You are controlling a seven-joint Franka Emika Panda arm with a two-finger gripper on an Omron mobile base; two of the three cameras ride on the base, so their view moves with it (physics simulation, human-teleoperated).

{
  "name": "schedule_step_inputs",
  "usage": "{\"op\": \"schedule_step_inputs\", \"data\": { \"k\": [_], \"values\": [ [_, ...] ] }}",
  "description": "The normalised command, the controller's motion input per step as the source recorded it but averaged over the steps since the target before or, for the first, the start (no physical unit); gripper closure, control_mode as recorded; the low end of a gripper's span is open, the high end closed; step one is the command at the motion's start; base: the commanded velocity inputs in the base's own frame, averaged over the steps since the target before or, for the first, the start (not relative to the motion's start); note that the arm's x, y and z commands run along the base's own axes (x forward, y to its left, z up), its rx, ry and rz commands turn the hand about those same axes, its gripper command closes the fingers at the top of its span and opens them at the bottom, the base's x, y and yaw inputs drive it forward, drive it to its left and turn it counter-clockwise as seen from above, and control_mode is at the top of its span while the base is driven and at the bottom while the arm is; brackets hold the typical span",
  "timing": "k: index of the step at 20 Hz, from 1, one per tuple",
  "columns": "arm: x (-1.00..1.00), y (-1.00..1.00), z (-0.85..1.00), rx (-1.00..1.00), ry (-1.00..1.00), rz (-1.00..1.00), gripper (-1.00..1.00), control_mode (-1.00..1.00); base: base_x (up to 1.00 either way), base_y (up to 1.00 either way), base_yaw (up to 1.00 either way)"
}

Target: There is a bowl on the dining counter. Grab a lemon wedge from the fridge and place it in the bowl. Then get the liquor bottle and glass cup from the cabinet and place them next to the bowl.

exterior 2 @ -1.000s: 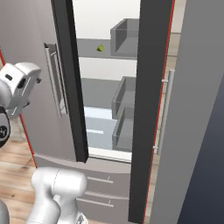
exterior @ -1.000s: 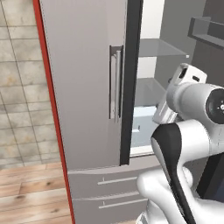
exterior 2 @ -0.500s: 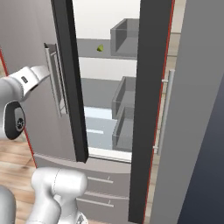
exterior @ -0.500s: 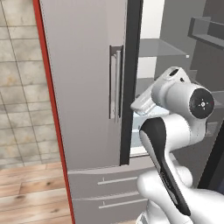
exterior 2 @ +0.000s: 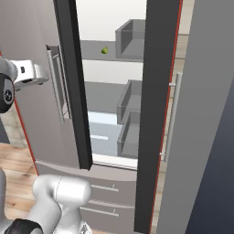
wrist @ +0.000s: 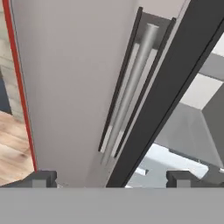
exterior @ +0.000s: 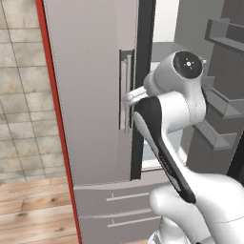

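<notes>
Bottom of hand view: gripper (wrist: 111, 178) with jaws spread wide, nothing between them; one dark tip lower left, the other lower right.
gripper elsewhere: white hand in the left base view, mid frame, just beside the handle; in the right base view at the left edge, mid height.
just ahead of gripper: left door handle (wrist: 131, 85), a vertical silver bar in a dark recess, running from centre to upper right of hand view; no contact with the tips that I can make out.
door edge: dark strip (wrist: 175, 83) right of the handle, slanting to the upper right corner.
fridge: silver-grey fridge (exterior: 90, 95), centre gap open, inside visible in all three views.
step in hand: judging by the pose, getting hold of the left door handle, likely to open the door wider.
how to do it well: if widening the left door, centre the bar between the tips before closing, grip mid-bar, pull along the hinge arc, not straight back.
risk: tips straddling the door edge instead of the bar means a slip; the arm's elbow sits close to the door in left base view.
lemon wedge: tiny yellow-green piece (exterior 2: 104, 50) on an upper shelf, upper centre of right base view, well apart from the gripper.
counts: lemon wedge 1; vertical door handles 2, the right one (exterior 2: 170, 119) at centre right of right base view; drawers 2 (exterior 2: 98, 194) at the bottom; door bins (exterior 2: 130, 119) at least 3, grey.
bowl, bottle, cup: cannot place them from these views.
</notes>
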Motion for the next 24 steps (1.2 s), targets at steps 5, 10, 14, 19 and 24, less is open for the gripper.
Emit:
{"op": "schedule_step_inputs", "data": {
  "k": [5, 10, 14, 19, 24],
  "values": [
    [0.15, 0.11, -0.05, 0.14, 0.38, -0.17, -1.00, -1.00, 0.00, 0.00, 0.00],
    [0.36, 0.05, -0.35, 0.12, 0.05, -0.20, -1.00, -1.00, 0.00, 0.00, 0.00],
    [0.31, 0.00, -0.31, 0.01, -0.09, -0.23, -1.00, -1.00, 0.00, 0.00, 0.00],
    [0.30, 0.00, -0.15, 0.00, -0.13, -0.17, -1.00, -1.00, 0.00, 0.00, 0.00],
    [0.66, -0.07, -0.01, 0.01, -0.01, -0.04, -1.00, -1.00, 0.00, 0.00, 0.00]
  ]
}}
